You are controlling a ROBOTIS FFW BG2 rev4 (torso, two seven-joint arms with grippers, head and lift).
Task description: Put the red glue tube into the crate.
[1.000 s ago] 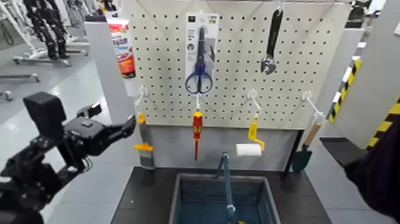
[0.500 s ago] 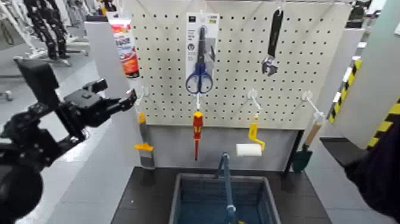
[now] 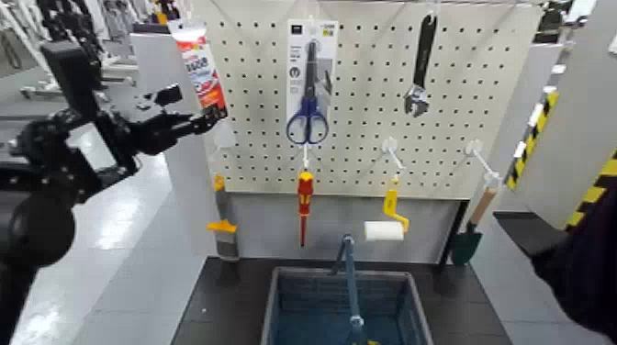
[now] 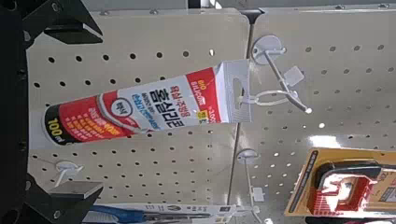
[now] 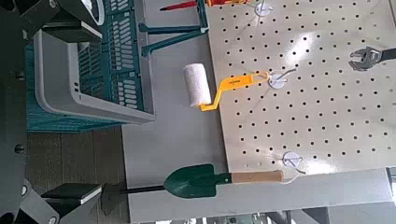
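The red glue tube [image 3: 196, 64] hangs by its flat end from a hook at the top left of the pegboard, cap end down. My left gripper [image 3: 197, 105] is raised to the tube's lower end and is open. In the left wrist view the glue tube [image 4: 149, 107] lies between the two dark fingers [image 4: 58, 21], which stand wide on either side with a gap to it; its cap is hidden. The crate [image 3: 275, 307] sits on the dark table below, blue handle upright. My right gripper [image 5: 70, 110] hangs open and holds nothing beside the crate [image 5: 89, 89].
On the pegboard [image 3: 367, 156] hang blue scissors [image 3: 308, 117], a wrench [image 3: 420, 64], a red-and-yellow screwdriver [image 3: 304, 197], a yellow paint roller [image 3: 386, 225] and a green trowel [image 3: 468, 240]. A scraper [image 3: 222, 229] hangs under the tube. A dark arm [image 3: 588, 266] fills the right edge.
My left arm has risen and swung toward the pegboard, bringing its open fingers from below the tube up to the tube's lower end. The tube's lower end has swung to the right; nothing else has moved.
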